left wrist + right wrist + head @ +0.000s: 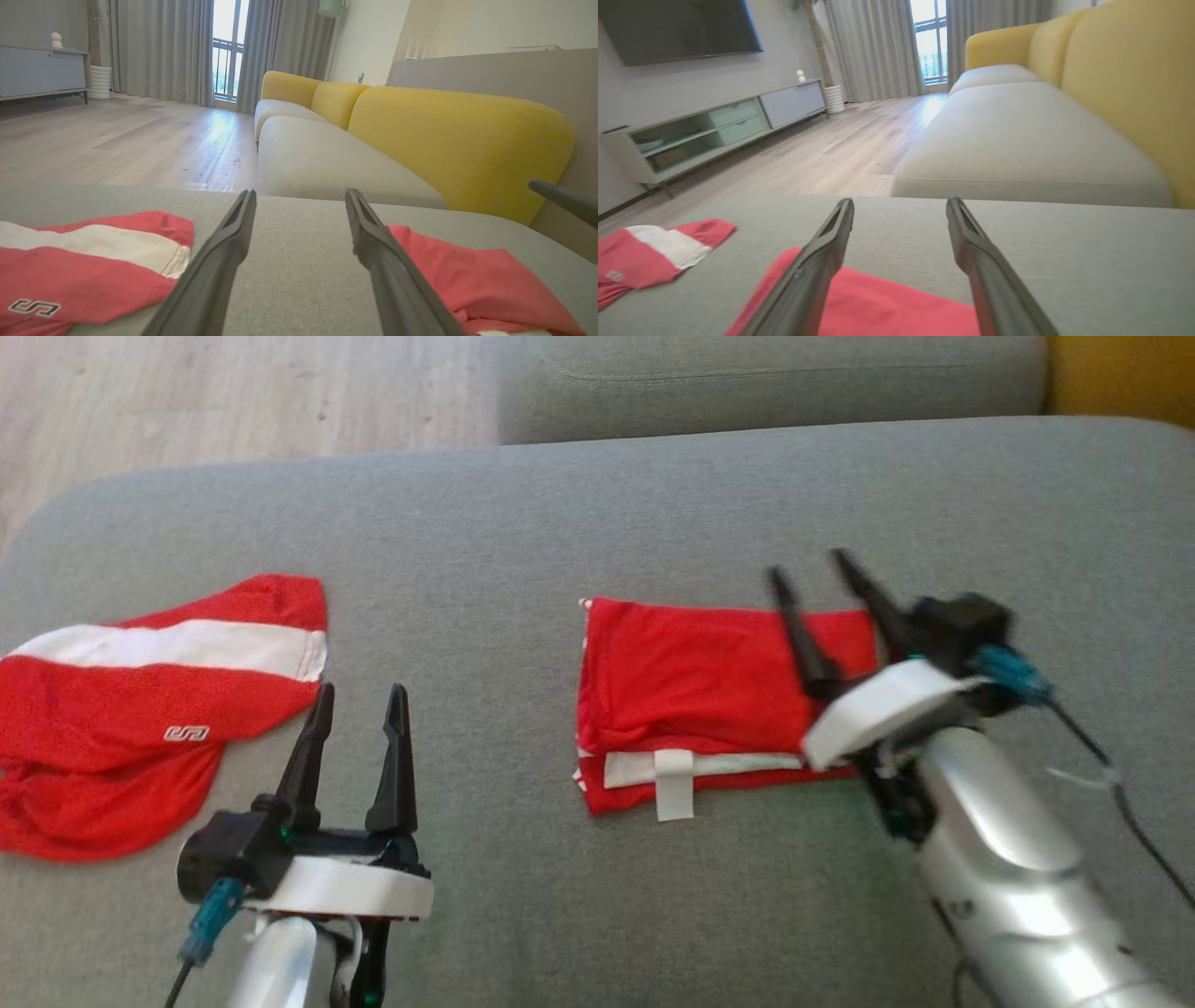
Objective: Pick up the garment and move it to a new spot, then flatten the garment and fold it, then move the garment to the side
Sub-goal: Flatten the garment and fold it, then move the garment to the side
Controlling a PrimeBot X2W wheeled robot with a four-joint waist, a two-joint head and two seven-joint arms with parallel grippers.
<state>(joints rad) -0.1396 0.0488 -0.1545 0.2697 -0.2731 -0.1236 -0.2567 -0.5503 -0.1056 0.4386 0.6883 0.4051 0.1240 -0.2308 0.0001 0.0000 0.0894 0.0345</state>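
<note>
Right claw blurred, hiding the folded garment's right end; second garment cut off left.

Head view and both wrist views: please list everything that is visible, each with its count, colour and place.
cushion: 1, grey, in front of the robot
folded garment: 1, red with white band, middle-right of the cushion
loose garment: 1, red with white stripe, crumpled, cushion's left end
sofa: 1, pale seats, yellow backs, beyond the cushion
floor: 1, light wood, left of the sofa
curtains: count unclear, grey, by the window
cabinet: 1, pale, at the floor's far side
left gripper: 1, dark fingers, open, between the garments
right gripper: 1, dark fingers, open, over the folded garment's right end
</note>
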